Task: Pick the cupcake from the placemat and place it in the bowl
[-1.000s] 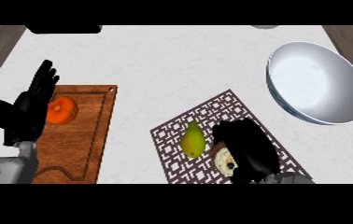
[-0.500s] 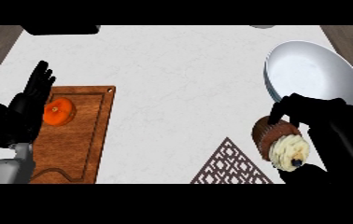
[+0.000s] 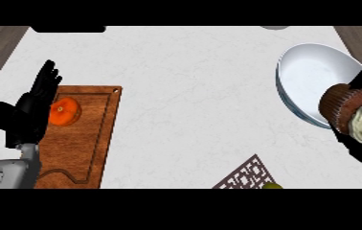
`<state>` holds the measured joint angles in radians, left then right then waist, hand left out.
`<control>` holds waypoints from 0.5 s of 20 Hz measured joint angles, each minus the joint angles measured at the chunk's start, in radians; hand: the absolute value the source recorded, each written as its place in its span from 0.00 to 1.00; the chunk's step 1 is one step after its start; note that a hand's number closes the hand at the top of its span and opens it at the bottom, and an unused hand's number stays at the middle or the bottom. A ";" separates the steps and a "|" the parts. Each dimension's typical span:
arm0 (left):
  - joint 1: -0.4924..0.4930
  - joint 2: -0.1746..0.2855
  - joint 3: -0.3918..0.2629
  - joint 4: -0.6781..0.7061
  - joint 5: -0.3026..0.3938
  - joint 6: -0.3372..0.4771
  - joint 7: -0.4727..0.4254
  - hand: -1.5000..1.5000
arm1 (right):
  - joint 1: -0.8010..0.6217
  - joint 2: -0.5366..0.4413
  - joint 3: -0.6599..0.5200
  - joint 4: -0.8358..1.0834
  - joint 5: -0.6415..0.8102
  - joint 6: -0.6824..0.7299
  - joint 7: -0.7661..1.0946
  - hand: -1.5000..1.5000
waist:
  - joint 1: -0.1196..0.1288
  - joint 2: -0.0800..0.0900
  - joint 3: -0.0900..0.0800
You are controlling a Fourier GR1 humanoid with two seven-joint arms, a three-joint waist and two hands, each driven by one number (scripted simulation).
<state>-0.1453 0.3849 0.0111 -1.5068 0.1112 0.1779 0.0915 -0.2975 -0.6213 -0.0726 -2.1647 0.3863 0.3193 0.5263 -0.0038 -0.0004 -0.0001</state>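
Note:
The cupcake [image 3: 341,104], in a brown ribbed wrapper with a pale top, lies tilted at the view's right edge, over the lower right rim of the white bowl [image 3: 308,78]. My right hand [image 3: 351,148] is curled round it; only dark parts of the hand show above and below the cupcake. Just a corner of the patterned placemat [image 3: 246,176] shows at the bottom edge. My left hand [image 3: 34,107] rests open at the far left, fingers up, over the edge of the wooden board.
A wooden cutting board [image 3: 92,143] lies at the left with an orange round fruit [image 3: 65,111] on it, beside my left hand. A green fruit [image 3: 271,186] peeks in at the bottom edge on the placemat. Pale marble counter [image 3: 184,80] spreads between board and bowl.
My right hand lifted the cupcake off the placemat and carried it right, to the bowl's rim. The placemat and green fruit have slid toward the bottom edge. The left hand stayed put.

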 measured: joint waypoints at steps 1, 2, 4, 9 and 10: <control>-0.007 -0.006 0.000 0.005 -0.004 -0.001 -0.002 0.50 | -0.014 0.009 -0.012 0.033 -0.008 -0.003 -0.013 1.00 | 0.002 0.001 0.000; -0.014 -0.008 -0.001 0.002 -0.005 -0.004 0.006 0.50 | -0.025 0.013 -0.032 0.071 -0.020 -0.005 -0.038 1.00 | 0.003 0.001 0.000; -0.012 -0.010 -0.001 -0.018 -0.011 -0.005 0.025 0.50 | -0.027 0.017 -0.061 0.153 -0.025 -0.011 -0.112 1.00 | 0.006 0.001 0.000; -0.004 -0.020 0.006 -0.032 -0.021 -0.018 0.034 0.50 | -0.092 0.029 -0.084 0.403 0.011 -0.051 -0.279 1.00 | 0.014 0.003 0.000; -0.007 -0.018 0.011 -0.033 -0.018 -0.023 0.037 0.50 | -0.105 0.027 -0.092 0.468 0.020 -0.064 -0.324 1.00 | 0.016 0.004 0.001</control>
<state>-0.1526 0.3665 0.0216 -1.5395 0.0929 0.1544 0.1284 -0.4024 -0.5942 -0.1646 -1.6970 0.4059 0.2557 0.2020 0.0124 0.0033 0.0004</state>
